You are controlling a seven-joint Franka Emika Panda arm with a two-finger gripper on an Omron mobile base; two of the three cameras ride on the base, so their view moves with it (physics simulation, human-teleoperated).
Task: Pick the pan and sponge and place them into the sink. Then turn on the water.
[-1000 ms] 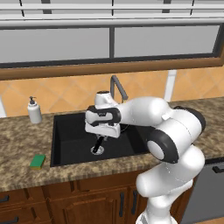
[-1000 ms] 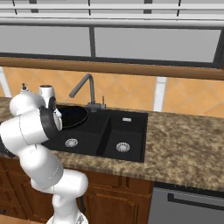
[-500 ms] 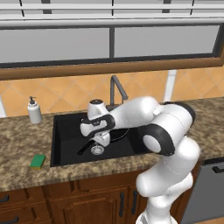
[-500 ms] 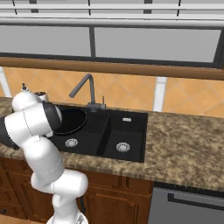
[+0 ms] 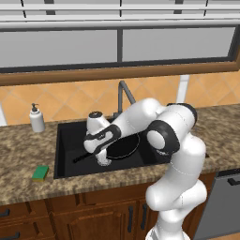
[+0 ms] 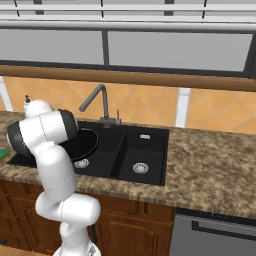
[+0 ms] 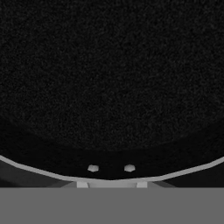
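Low over the sink's (image 5: pixel 63 154) large basin, the arm folds leftward; the gripper (image 5: pixel 102 158) pinches the pan's (image 5: pixel 125 146) handle, which points toward eight o'clock. Sponge (image 5: pixel 40 172) lies on the counter.

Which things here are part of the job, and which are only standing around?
Job: pan, held by the shut gripper over the sink; sponge on the counter; faucet.
Standing around: soap bottle; dishwasher; window.
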